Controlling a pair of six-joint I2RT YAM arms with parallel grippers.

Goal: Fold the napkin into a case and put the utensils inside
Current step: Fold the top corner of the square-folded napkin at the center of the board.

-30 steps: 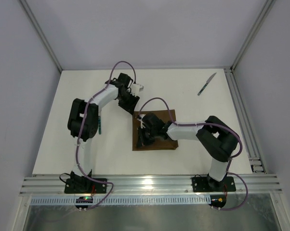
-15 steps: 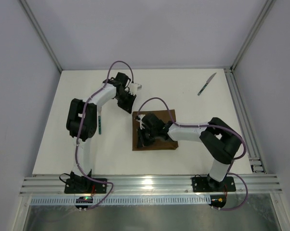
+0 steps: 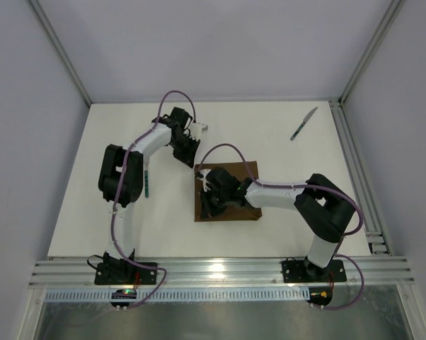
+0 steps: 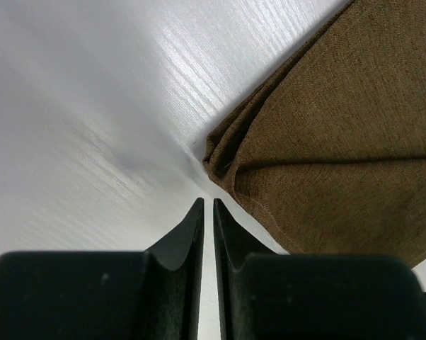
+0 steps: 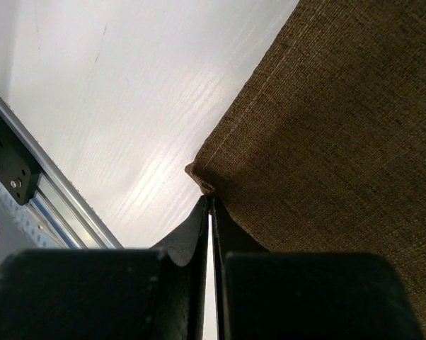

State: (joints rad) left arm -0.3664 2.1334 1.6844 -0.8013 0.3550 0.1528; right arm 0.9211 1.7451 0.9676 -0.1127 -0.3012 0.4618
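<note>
Weave coarse, matte on brown napkin (image 5: 326,106), corner layered.

Left arm (image 3: 148,142) and right arm (image 3: 273,192) were built alike: white tube links between bulky matte black joint housings. A purple cable (image 3: 176,94) looped along each, from base to wrist. Black base brackets (image 3: 118,270) sat at 7 and 5 o'clock of the top view. A small green light (image 3: 129,291) glowed under the left base. Fingers (image 4: 179,244) were matte black wedges that tapered to thin tips.
</note>
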